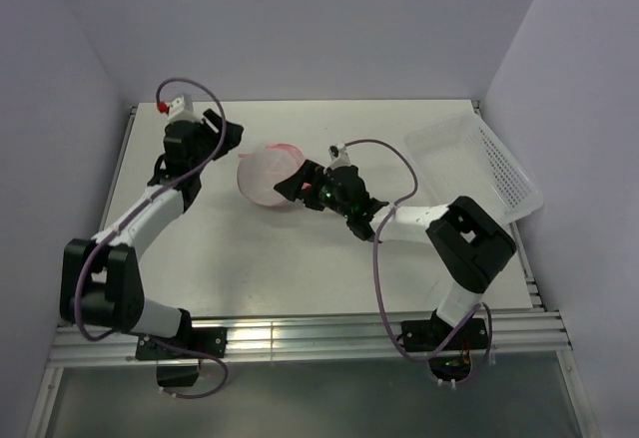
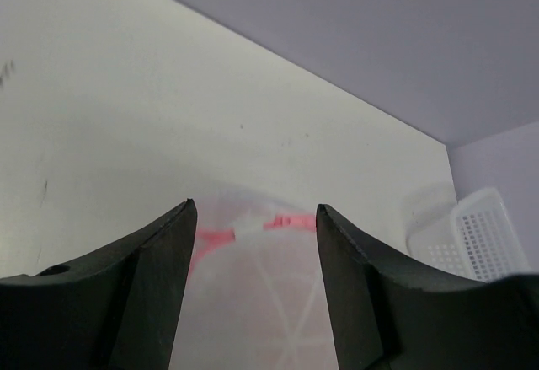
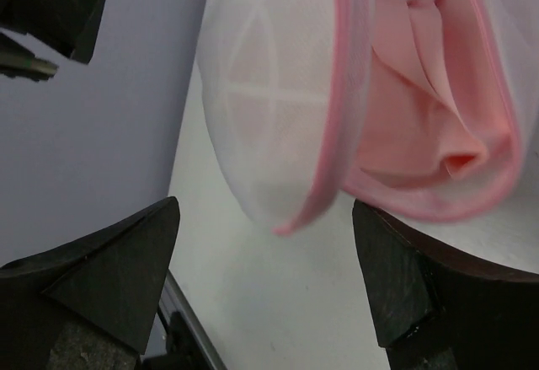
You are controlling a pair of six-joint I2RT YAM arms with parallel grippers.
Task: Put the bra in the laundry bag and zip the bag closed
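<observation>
The laundry bag [image 1: 264, 181] lies mid-table, a round white mesh pouch with a pink zipper rim [image 2: 290, 221]. In the right wrist view its lid flap [image 3: 269, 75] stands open, and the light-pink bra [image 3: 425, 100] lies folded inside. My left gripper [image 1: 230, 139] is open and empty at the bag's far left side. In its wrist view the gripper [image 2: 255, 208] has the bag's top showing between its spread jaws. My right gripper [image 1: 299, 183] is open and empty just right of the bag. Seen in its wrist view [image 3: 265, 210], it faces the open mouth without touching it.
A rigid white perforated plastic basket [image 1: 479, 164] sits at the back right corner; it also shows in the left wrist view [image 2: 476, 235]. Lavender walls close in the table at the back and both sides. A metal rail runs along the table's near edge.
</observation>
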